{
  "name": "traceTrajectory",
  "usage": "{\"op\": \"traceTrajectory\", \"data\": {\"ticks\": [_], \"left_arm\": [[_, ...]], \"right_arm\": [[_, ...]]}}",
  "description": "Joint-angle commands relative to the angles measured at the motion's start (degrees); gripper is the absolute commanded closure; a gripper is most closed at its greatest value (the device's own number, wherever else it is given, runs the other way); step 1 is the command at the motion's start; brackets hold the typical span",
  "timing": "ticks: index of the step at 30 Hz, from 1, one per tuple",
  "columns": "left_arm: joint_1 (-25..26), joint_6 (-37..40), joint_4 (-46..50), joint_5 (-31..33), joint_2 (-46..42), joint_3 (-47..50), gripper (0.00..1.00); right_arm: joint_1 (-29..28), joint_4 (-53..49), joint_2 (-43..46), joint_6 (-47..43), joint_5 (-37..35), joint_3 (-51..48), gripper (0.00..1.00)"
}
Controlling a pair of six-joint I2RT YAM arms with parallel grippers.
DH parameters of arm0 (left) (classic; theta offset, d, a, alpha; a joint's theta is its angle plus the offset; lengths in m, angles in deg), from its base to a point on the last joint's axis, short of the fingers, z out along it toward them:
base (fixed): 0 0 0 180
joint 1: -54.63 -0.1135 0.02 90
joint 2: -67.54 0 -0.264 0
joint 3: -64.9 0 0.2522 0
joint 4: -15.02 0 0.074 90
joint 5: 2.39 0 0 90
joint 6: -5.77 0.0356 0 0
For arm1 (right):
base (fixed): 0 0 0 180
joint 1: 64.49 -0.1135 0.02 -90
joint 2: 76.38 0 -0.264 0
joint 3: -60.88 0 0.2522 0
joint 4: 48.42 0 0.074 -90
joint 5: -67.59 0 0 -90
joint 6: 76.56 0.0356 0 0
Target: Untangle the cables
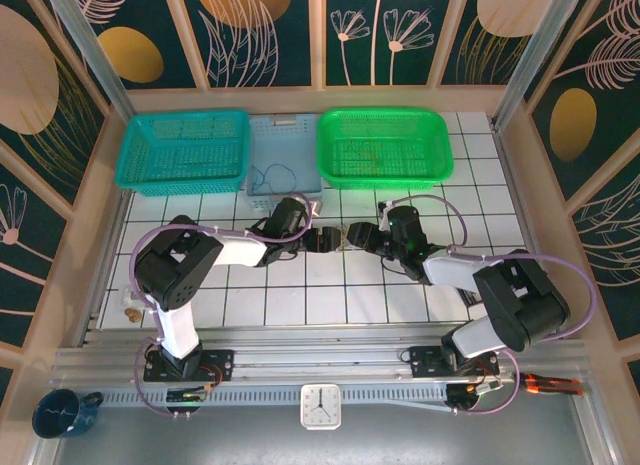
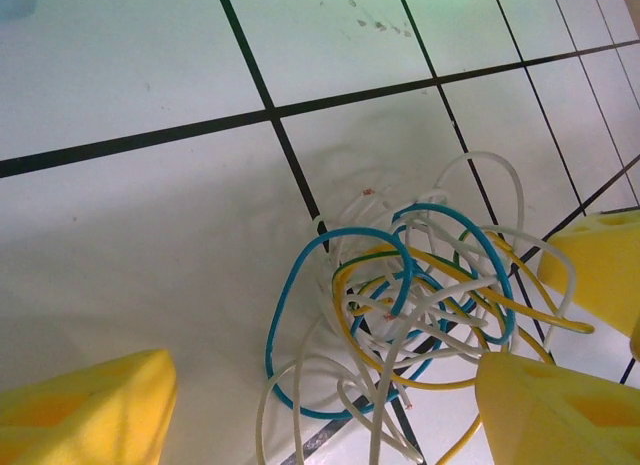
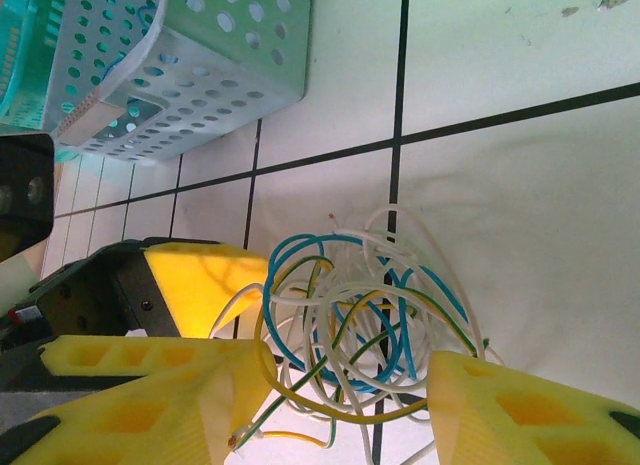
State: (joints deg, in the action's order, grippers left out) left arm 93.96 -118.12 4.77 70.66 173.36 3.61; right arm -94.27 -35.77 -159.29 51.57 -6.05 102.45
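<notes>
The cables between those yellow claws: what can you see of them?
The cables are thin, flexible wires, blue, yellow, white and one green, looped into one loose knot. It rests on the white tiled table, across a dark grout line, between wide-apart yellow fingers; strands reach them, contact unclear.

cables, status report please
Left gripper open, right gripper open, both low at the cables. One tangled clump on the tiles. Grippers face to face, crowding each other.

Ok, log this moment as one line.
cables: tangled heap on tiled table | left claw: open, straddling heap | right claw: open, straddling heap | strands not yet separated
</notes>
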Motion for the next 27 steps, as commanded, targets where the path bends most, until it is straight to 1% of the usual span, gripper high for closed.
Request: {"op": "traceTrajectory", "data": {"ticks": [1, 4, 10, 15, 17, 20, 27], "left_arm": [[-0.2, 0.8, -0.6, 0.7, 1.0, 1.7, 0.22], [-0.2, 0.8, -0.8, 0.7, 1.2, 2.1, 0.22], [-0.2, 0.8, -1.2, 0.6, 1.3, 2.4, 0.23], [-0.3, 0.8, -1.1, 0.5, 1.3, 2.4, 0.23], [-0.2, 0.9, -1.2, 0.5, 1.3, 2.4, 0.23], [-0.2, 0.9, -1.1, 0.4, 1.3, 2.3, 0.24], [-0.2, 1.0, -1.0, 0.4, 1.0, 2.4, 0.24]], "right_arm": [[-0.5, 1.6, -0.7, 0.7, -0.3, 0.0, 0.46], [-0.5, 1.6, -0.5, 0.8, -0.4, 0.0, 0.45], [-0.5, 0.6, -0.6, 0.8, -1.7, -0.2, 0.40], [-0.5, 1.3, -2.0, 1.3, -0.9, -0.3, 0.40], [-0.5, 2.4, -2.4, 1.4, 0.3, -0.3, 0.42], [-0.5, 4.3, -2.8, 2.0, 2.2, -0.4, 0.49], [-0.2, 6.5, -1.5, 3.3, 5.3, 0.0, 0.75]]}}
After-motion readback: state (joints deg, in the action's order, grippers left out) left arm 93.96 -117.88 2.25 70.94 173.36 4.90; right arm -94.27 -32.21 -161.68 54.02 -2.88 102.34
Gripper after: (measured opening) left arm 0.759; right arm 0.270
